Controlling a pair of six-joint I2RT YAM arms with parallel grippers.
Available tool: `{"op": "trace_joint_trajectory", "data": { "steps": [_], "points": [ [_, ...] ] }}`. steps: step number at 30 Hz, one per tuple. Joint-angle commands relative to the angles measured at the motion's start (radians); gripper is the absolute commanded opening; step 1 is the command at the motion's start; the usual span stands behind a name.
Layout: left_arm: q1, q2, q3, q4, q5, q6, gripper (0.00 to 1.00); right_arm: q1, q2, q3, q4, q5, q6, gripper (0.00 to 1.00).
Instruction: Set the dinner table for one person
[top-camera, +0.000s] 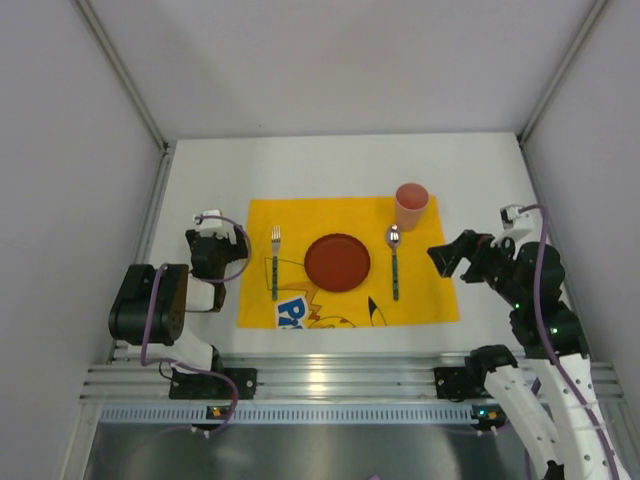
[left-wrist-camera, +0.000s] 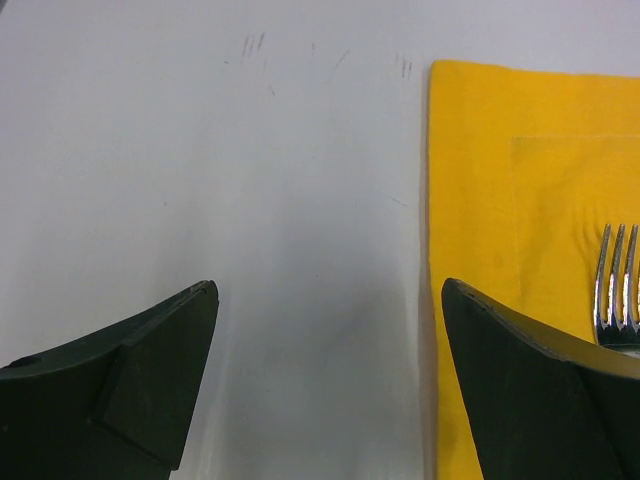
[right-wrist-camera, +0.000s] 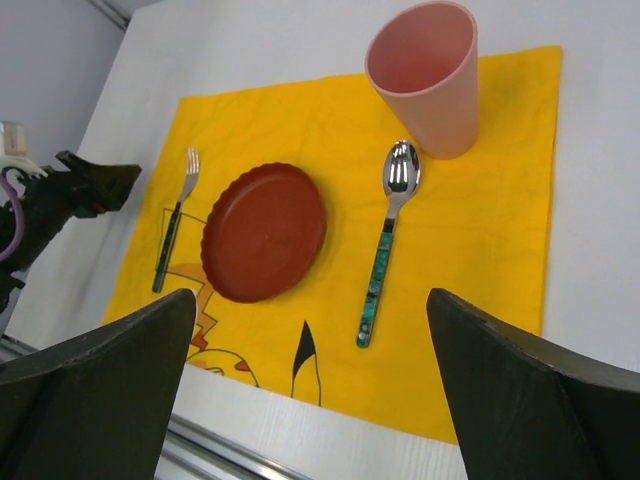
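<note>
The white tabletop (top-camera: 300, 165) spreads wide beneath us, its yellow cloth (top-camera: 300, 215) centred with bare margins all round. We hold our left gripper (left-wrist-camera: 330, 290) released over bare surface beside the cloth's left edge, our right gripper (right-wrist-camera: 310, 295) released near the right edge, both empty.

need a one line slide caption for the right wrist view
Open right hand frames the setting: red plate between fork and spoon on yellow cloth, pink cup beyond the spoon.
</note>
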Motion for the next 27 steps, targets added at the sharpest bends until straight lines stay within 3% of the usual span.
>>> {"op": "trace_joint_trajectory", "data": {
  "steps": [1,14,22,27],
  "points": [
    [0.002,-0.011,0.016,0.091,0.027,0.009,0.99,-0.003,0.051,0.043,0.085,0.031,-0.011,1.0],
    [0.002,-0.011,0.016,0.092,0.027,0.009,0.98,-0.003,0.12,-0.126,0.112,0.212,-0.018,1.0],
    [0.002,-0.009,0.016,0.092,0.027,0.009,0.98,-0.003,0.146,-0.169,0.175,0.314,-0.044,1.0],
    [0.001,-0.009,0.016,0.092,0.027,0.009,0.99,-0.003,0.256,-0.14,0.245,0.343,-0.019,1.0]
  ]
}}
